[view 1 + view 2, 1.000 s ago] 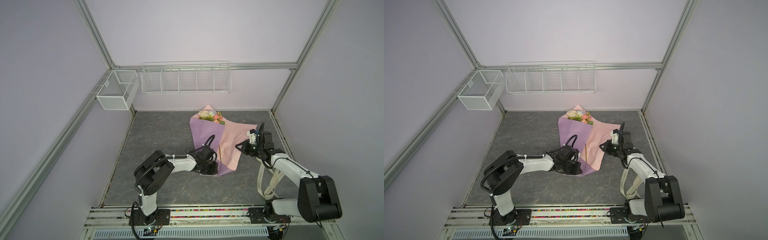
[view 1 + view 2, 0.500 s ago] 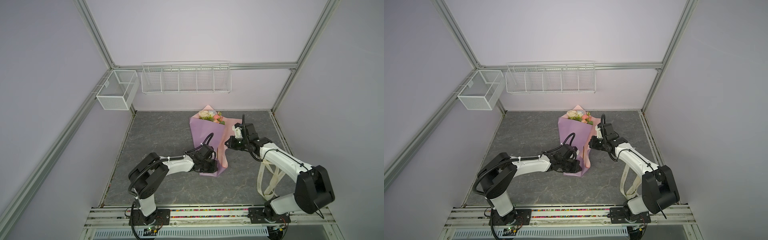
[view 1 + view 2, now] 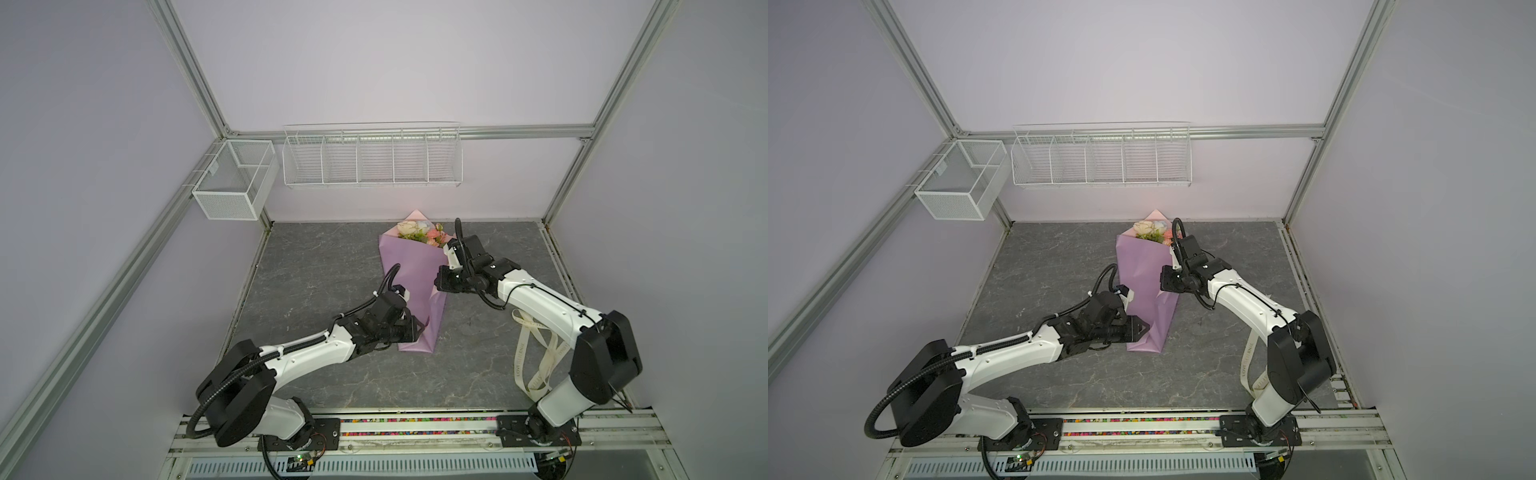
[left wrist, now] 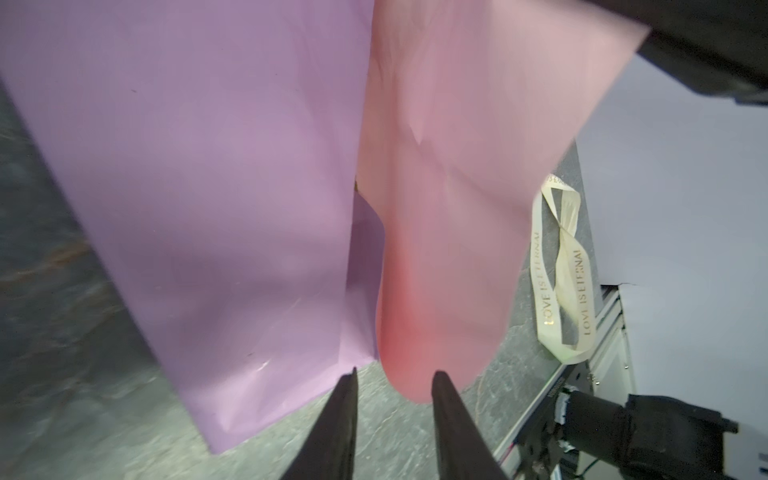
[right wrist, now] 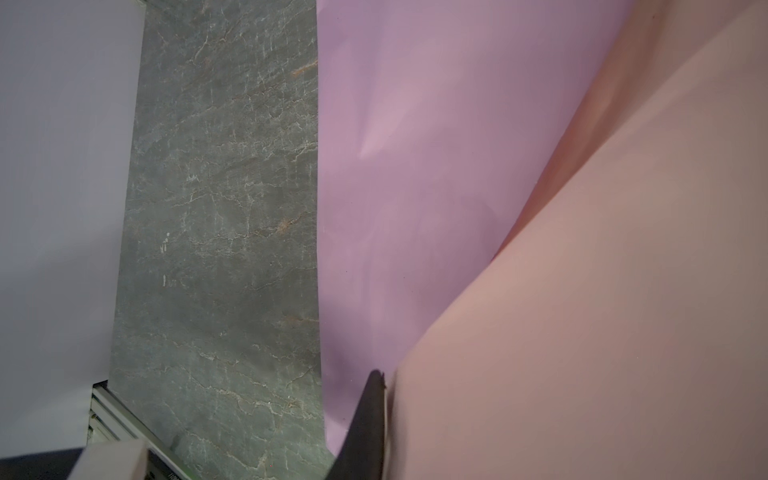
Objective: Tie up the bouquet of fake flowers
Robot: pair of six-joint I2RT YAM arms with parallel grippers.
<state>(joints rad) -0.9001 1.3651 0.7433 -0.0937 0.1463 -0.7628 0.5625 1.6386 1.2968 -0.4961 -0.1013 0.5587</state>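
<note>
Bouquet of fake flowers lies inside the wrapping paper on the tabletop. Only the blooms show, poking out of the paper's wide far end in both top views; stems hidden. Paper is a lilac cone with its narrow end on the near side, and a pink flap on its right side is lifted off the tabletop. Left end effector sits at the paper's narrow end, fingers spread with nothing between them. Its tips are right at the paper's edge in the left wrist view; contact unclear. Right end effector is at the paper's right edge about midway along, pressed together and pinching the pink flap. Right wrist view shows one finger tight against the pink sheet; the other is hidden. Cream ribbon with gold lettering lies looped on the tabletop to the right of the paper, well apart from it.
</note>
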